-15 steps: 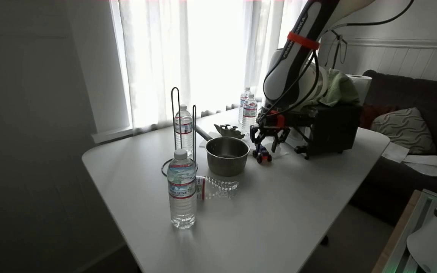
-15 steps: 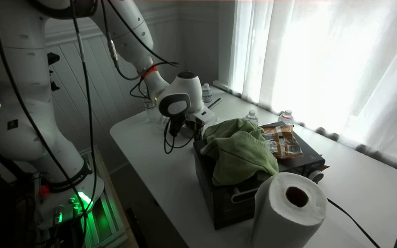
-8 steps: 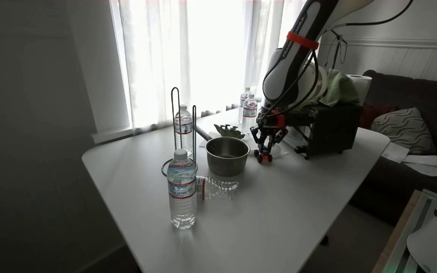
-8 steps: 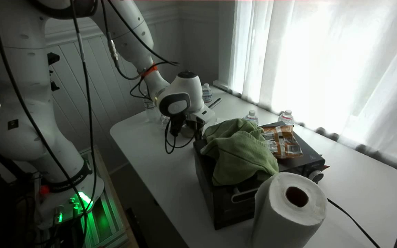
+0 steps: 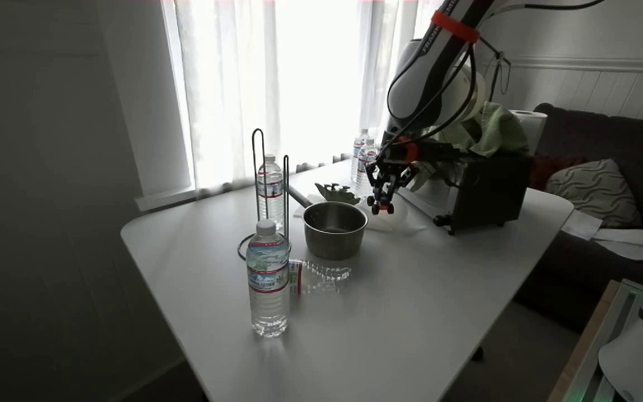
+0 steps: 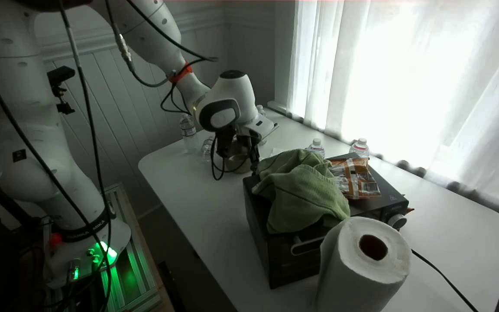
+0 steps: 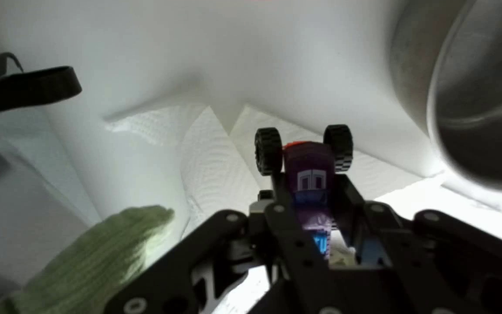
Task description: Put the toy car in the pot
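Note:
The toy car [image 5: 382,209] is small, purple and dark with black wheels and a red-orange touch. My gripper [image 5: 384,196] is shut on it and holds it above the table, right of the pot in that exterior view. In the wrist view the toy car [image 7: 310,170] sits between the two fingers of the gripper [image 7: 312,189], wheels outward. The pot [image 5: 334,240] is a silvery metal saucepan standing upright; its wall also shows at the right of the wrist view [image 7: 416,65] and partly behind the hand in an exterior view [image 6: 237,161]. The car is beside the pot, apart from it.
A black toaster oven [image 5: 494,192] with a green towel [image 6: 303,190] on it stands close to the arm. A wire stand [image 5: 286,190], an upright bottle [image 5: 268,279] and a lying bottle [image 5: 324,277] are near the pot. A green object [image 5: 337,194] lies behind it.
One second ago my gripper was open around the car on the table. It then shut on the car, and now it has risen with the car off the table.

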`<state>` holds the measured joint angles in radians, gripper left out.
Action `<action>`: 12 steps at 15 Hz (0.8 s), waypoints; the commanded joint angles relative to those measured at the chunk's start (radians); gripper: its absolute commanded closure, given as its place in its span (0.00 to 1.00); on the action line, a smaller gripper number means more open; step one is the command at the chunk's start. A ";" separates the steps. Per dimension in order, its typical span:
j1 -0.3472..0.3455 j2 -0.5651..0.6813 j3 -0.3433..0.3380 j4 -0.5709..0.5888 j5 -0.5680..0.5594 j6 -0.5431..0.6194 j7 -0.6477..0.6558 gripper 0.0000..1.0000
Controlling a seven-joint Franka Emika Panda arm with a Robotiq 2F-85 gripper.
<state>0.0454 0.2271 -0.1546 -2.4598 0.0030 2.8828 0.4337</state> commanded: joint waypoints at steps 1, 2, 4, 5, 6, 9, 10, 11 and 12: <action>0.011 -0.133 -0.001 -0.042 -0.015 -0.077 -0.008 0.91; 0.005 -0.153 0.014 -0.043 -0.004 -0.091 -0.016 0.92; -0.005 -0.195 0.058 -0.058 0.042 -0.121 -0.062 0.92; -0.006 -0.213 0.081 -0.068 0.075 -0.124 -0.092 0.92; -0.002 -0.229 0.103 -0.076 0.109 -0.132 -0.119 0.92; 0.015 -0.248 0.162 -0.089 0.211 -0.122 -0.191 0.92; 0.022 -0.242 0.179 -0.093 0.227 -0.088 -0.202 0.92; 0.026 -0.238 0.193 -0.088 0.238 -0.091 -0.208 0.92; 0.030 -0.231 0.204 -0.084 0.244 -0.086 -0.211 0.92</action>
<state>0.0635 0.0182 0.0177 -2.5200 0.1914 2.7751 0.2662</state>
